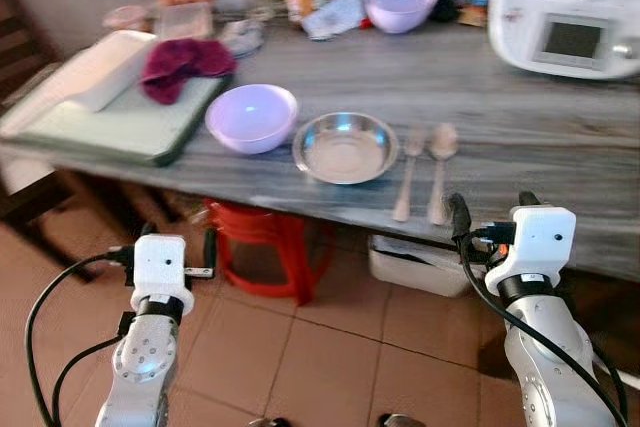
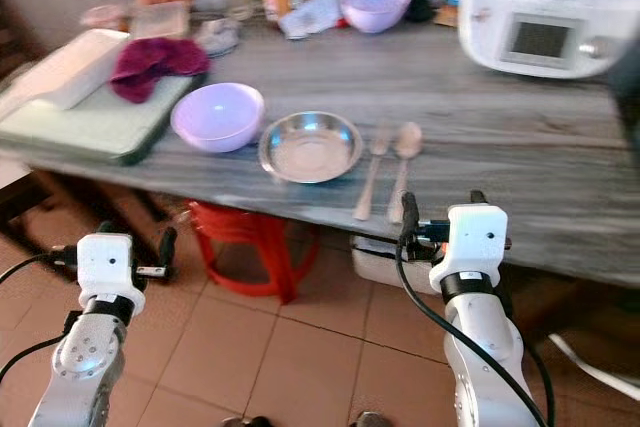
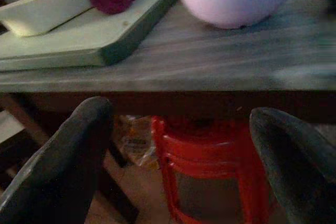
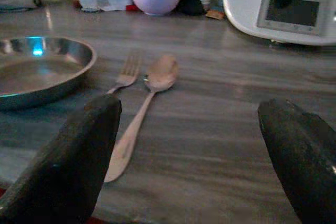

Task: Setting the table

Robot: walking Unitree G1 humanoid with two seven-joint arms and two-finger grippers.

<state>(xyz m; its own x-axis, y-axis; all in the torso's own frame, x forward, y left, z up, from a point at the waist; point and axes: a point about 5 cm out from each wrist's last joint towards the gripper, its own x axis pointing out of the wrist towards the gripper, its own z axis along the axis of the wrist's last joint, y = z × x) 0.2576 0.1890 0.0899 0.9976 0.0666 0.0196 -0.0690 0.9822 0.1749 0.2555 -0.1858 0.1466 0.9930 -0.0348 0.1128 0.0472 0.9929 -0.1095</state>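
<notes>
Left gripper (image 1: 177, 248) and right gripper (image 1: 492, 210) hang spread and empty at the grey wooden surface's (image 1: 560, 137) edge. On it: lilac plastic bowl (image 1: 251, 117), round steel dish (image 1: 345, 146), metal fork (image 1: 408, 171), metal spoon (image 1: 440, 169). Left wrist view: red plastic stool (image 3: 202, 161) under the surface. Right wrist view: spoon just beyond the released fingers (image 4: 68, 166).

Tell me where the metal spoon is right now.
The metal spoon lies on the grey wooden table, directly right of the fork, just ahead of the right hand.
</notes>
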